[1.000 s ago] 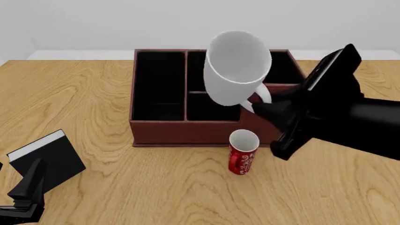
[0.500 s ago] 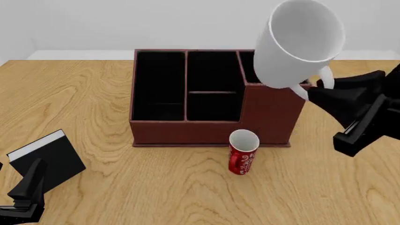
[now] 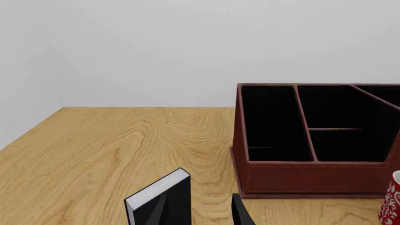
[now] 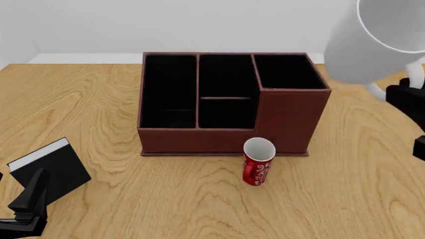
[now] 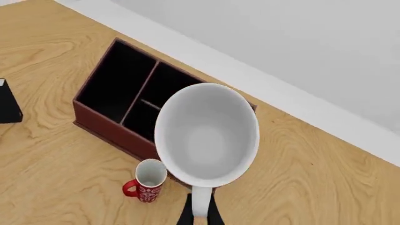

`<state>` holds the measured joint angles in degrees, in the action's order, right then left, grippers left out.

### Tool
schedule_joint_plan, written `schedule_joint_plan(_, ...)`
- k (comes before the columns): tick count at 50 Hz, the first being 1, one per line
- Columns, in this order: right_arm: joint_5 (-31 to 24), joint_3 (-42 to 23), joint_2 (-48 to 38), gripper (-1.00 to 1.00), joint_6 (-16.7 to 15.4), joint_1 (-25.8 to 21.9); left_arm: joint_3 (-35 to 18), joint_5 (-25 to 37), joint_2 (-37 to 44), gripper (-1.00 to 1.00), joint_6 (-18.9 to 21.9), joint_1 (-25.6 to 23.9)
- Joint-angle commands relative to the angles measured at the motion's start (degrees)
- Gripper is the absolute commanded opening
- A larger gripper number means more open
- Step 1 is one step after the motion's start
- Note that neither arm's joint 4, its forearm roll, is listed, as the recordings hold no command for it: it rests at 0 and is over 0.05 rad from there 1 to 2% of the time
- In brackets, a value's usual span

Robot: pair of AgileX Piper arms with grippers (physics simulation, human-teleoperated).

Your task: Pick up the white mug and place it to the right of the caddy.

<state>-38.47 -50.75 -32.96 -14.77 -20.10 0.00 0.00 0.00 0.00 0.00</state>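
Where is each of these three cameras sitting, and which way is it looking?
Front view: fixed above the arms' side, looking forward and down at the caddy; the right gripper holds the white mug by its handle.
Left wrist view: low behind the left gripper, facing the black book and caddy.
Right wrist view: high, looking down into the mug.
All three share the caddy and the red can.

Caddy (image 4: 226, 124) mid-table | can (image 4: 258, 162) just before its front wall | book (image 4: 50, 169) near left | mug (image 4: 378, 42) aloft at right, above caddy's right edge
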Motion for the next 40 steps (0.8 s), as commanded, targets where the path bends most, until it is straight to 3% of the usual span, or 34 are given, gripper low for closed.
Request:
schedule_joint_plan(1, -2.39, -0.46, 2.94, -1.00, 1.21, 6.13, 0.00, 0.00, 0.00, 1.00, 0.00, 0.00)
schedule_joint_plan(10, -3.43, -0.33, 4.42, -1.00, 1.90, 12.98, 0.00, 0.00, 0.00, 1.00, 0.00, 0.00)
schedule_joint_plan(28, -2.49, -1.65, 1.36, -1.00, 1.71, 21.80, 0.00, 0.00, 0.00, 1.00, 0.00, 0.00)
schedule_joint_plan(40, 1.92, -0.35, -4.46, -1.00, 3.50, 23.93, 0.00, 0.00, 0.00, 1.00, 0.00, 0.00)
